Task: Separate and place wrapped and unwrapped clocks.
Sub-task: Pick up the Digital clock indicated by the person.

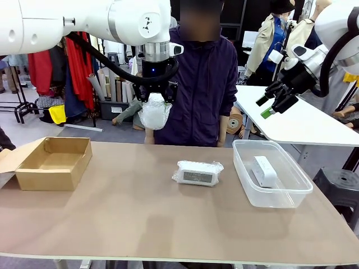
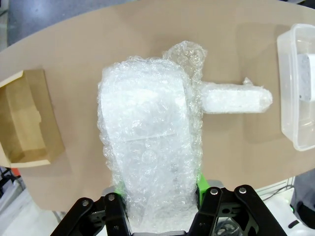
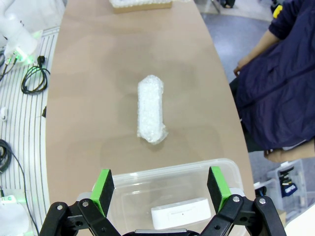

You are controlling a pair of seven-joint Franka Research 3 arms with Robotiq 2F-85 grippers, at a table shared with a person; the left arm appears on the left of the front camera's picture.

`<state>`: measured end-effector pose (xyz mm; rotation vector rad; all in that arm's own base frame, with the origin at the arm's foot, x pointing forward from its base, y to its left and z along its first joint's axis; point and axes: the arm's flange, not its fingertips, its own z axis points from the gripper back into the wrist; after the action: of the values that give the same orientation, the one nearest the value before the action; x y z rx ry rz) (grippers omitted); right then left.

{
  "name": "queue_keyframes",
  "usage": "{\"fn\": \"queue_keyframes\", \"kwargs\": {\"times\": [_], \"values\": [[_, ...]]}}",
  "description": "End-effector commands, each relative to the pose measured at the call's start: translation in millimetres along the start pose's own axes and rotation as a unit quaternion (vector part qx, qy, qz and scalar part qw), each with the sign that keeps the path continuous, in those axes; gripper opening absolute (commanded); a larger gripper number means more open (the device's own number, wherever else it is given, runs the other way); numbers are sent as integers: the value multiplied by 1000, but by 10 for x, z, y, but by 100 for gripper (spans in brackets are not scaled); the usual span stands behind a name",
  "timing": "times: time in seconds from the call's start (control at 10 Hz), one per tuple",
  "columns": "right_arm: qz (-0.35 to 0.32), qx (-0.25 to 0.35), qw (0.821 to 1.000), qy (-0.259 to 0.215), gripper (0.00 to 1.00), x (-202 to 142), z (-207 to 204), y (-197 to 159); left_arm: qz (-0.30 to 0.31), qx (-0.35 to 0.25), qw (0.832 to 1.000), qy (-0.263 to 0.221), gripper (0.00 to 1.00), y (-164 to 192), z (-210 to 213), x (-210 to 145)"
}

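Left pincer [image 2: 158,186] clamped on wrapped clock [image 2: 147,132] — aloft | right pincer [image 3: 161,183] wide, empty — bare clock [image 3: 181,216] in tub [image 3: 172,168]

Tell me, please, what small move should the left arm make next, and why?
Probably swing left and lower toward the cardboard box. The left gripper is shut on a bubble-wrapped clock, high above the table; the bare clock already lies in the clear plastic tub, so the box seems meant for wrapped ones.
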<state>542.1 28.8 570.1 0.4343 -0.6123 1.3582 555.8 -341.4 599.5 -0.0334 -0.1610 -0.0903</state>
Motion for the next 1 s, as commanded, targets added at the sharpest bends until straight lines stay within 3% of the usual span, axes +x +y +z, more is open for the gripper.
{"fn": "queue_keyframes", "kwargs": {"times": [0.0,0.9], "values": [[2,2,1000,-1,100,18,22,-11,1,0,1000,-1,0,9,39,-5],[2,2,1000,-1,100,18,22,-11,1,0,1000,-1,0,9,39,-5]]}}
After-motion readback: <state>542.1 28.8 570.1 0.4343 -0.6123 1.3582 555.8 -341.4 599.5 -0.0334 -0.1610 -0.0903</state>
